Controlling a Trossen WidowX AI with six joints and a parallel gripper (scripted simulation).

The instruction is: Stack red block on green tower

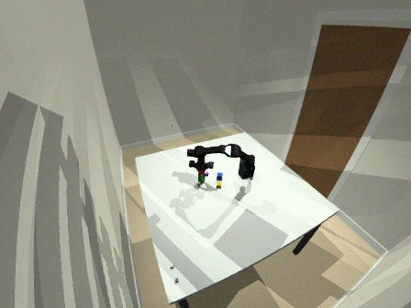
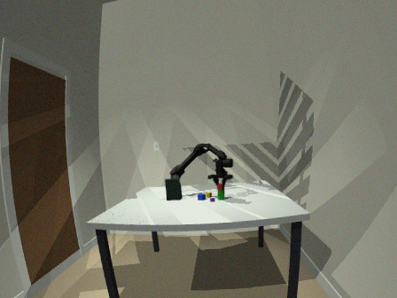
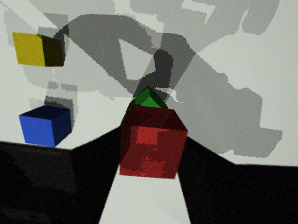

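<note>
Red block sits on the green tower, claw around it

Red cube block (image 3: 150,145) is on top of the green block tower (image 3: 148,99), on the white table (image 2: 248,213). The black claw (image 3: 150,165) is over the tower and pinches the red block between its two fingers. A blue cube (image 3: 44,127) and a yellow cube (image 3: 36,49) lie apart on the table. A small purple cube (image 2: 213,199) lies near the tower.

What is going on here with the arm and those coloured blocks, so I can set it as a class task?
The gripper is shut on the red block, holding it on or just above the green tower. Blue, yellow and purple blocks sit apart on the white table. The red block is not yet released.
</note>
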